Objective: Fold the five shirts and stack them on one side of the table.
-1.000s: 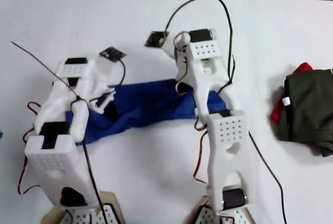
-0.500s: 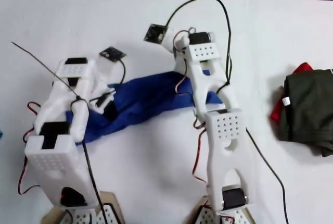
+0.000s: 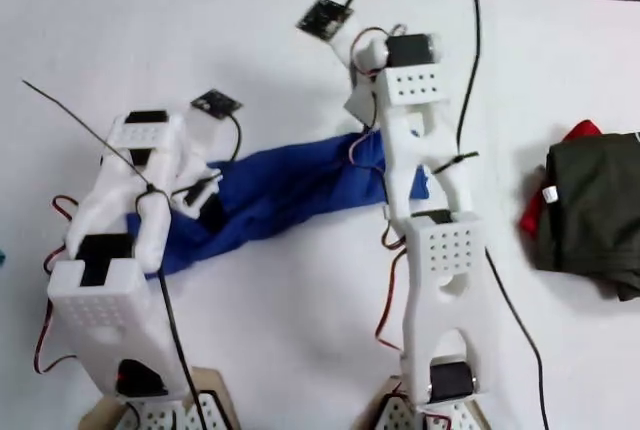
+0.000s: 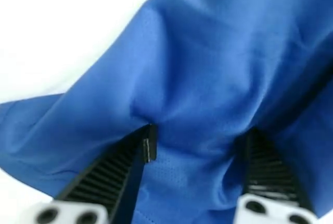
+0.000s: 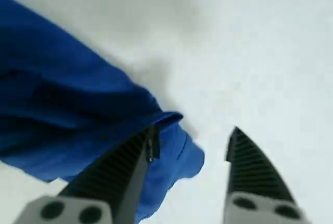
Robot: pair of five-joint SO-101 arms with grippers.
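Dealing with a blue shirt point(image 3: 280, 195) bunched into a long band on the worktop point(image 3: 300, 330), well apart from the folded dark green pile point(image 3: 590, 210), long axis running toward that pile. Holding the left tool point(image 4: 199, 141) wide, astride the cloth at the end farther from the pile. Holding the right tool point(image 5: 193, 135) wide too, at the end nearer the pile, one finger above the cloth's tip, the other over bare worktop. Judging the left tool better placed for a clean pinch. Failing to make out collar or sleeves; losing both shirt ends under the arms in the high view.
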